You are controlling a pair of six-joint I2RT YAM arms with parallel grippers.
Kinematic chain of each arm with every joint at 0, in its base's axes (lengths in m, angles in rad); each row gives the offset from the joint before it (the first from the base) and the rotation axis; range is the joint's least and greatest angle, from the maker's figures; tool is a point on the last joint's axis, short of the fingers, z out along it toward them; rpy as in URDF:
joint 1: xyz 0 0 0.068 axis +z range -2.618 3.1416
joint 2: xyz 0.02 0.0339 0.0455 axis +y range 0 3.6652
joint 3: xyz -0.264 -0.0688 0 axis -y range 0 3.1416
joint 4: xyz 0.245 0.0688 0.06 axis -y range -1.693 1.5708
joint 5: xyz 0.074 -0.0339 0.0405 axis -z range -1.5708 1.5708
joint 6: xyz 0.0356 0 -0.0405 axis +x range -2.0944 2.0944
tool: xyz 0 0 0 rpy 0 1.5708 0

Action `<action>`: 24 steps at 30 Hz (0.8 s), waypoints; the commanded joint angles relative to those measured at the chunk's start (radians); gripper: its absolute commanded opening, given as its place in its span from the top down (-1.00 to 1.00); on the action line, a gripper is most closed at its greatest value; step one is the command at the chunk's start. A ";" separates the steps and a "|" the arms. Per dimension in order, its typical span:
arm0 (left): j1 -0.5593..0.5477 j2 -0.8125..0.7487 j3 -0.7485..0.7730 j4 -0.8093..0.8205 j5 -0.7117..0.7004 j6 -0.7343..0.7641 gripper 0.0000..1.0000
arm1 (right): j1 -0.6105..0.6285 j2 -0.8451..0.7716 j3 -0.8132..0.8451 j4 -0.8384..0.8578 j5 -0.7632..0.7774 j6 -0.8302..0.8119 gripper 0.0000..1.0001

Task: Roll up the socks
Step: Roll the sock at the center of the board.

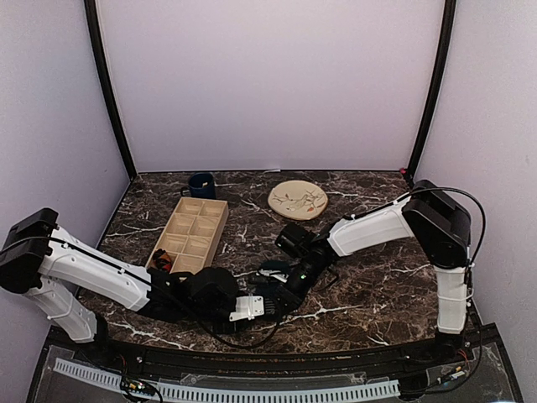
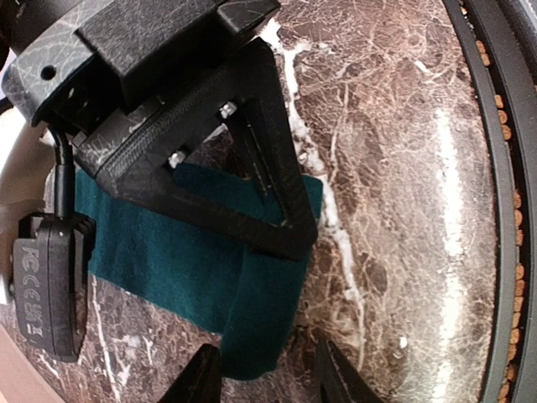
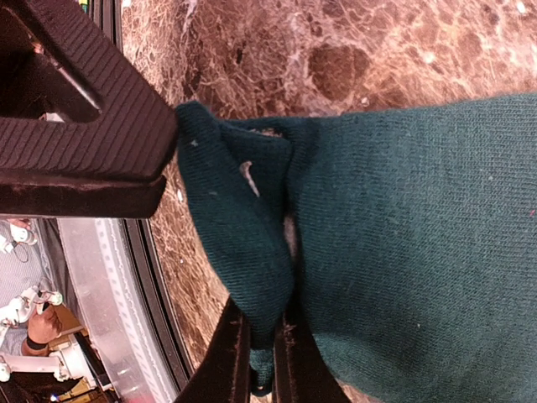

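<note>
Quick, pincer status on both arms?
Left pincer: open, fingers either side of the teal sock.
Right pincer: closed on the teal sock.

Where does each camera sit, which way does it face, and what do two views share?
Top external: above and behind the robot, looking down on the marble table; left arm and right arm show.
Left wrist: on the left arm, looking down past the open left claw at the teal sock.
Right wrist: looking along the right claw, shut on that sock's edge.
Shared: both wrist views show the sock.
</note>
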 commanded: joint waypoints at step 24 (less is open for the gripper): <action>-0.021 0.117 0.056 0.047 -0.082 0.160 0.27 | -0.011 0.039 0.012 -0.084 0.002 -0.004 1.00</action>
